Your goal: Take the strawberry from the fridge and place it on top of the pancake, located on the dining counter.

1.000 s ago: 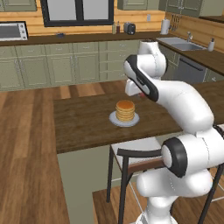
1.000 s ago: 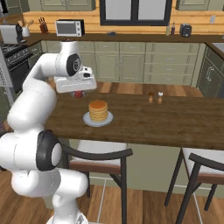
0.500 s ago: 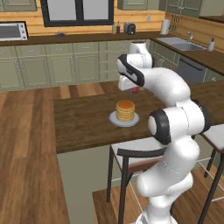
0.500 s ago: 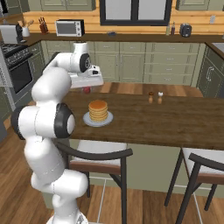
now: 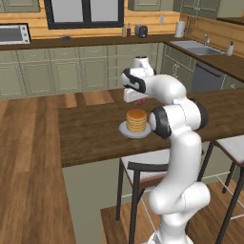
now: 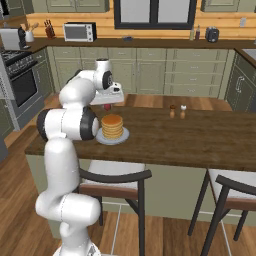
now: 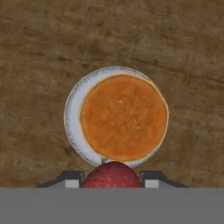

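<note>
- One step is left, as you can judge it: the placing. Your hand pinches the strawberry between its fingertips and hangs above the bench.
- From the hand view, the pancake lies below and slightly ahead of the berry, not squarely under it.
- Your next move calls for a small shift to centre the berry over the stack, then a gentle descent before you let go; a round fruit may roll off.
- One plate holds the pancake stack; its top is bare.
- Two shakers stand well apart from it.
</note>
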You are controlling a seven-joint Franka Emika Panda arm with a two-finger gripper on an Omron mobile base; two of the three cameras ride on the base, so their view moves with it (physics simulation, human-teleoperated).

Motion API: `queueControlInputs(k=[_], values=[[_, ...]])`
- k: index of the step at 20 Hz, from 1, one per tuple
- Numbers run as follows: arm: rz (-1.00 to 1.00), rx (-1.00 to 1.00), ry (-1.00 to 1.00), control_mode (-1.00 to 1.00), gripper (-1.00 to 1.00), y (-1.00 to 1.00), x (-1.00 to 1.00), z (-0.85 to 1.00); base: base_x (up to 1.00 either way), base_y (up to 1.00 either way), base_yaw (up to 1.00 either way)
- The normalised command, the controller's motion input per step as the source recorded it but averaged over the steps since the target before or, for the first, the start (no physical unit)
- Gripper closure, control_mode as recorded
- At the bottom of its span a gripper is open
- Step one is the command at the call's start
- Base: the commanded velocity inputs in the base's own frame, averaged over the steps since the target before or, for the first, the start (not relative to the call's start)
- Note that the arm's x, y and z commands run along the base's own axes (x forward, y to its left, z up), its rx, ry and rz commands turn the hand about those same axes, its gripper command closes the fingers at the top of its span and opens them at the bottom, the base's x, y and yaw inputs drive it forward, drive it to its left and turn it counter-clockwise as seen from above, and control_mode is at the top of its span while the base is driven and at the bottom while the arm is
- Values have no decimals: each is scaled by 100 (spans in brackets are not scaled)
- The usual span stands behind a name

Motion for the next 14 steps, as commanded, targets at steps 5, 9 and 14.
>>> queueControlInputs(k=[5,9,14], values=[[-7,0,-3,-100,100,-6,17,-51,0,0,0],[-16,6,-21,-100,100,-7,-16,-18,0,0,0],[-20,2,-11,-100,100,0,23,-20,0,0,0]])
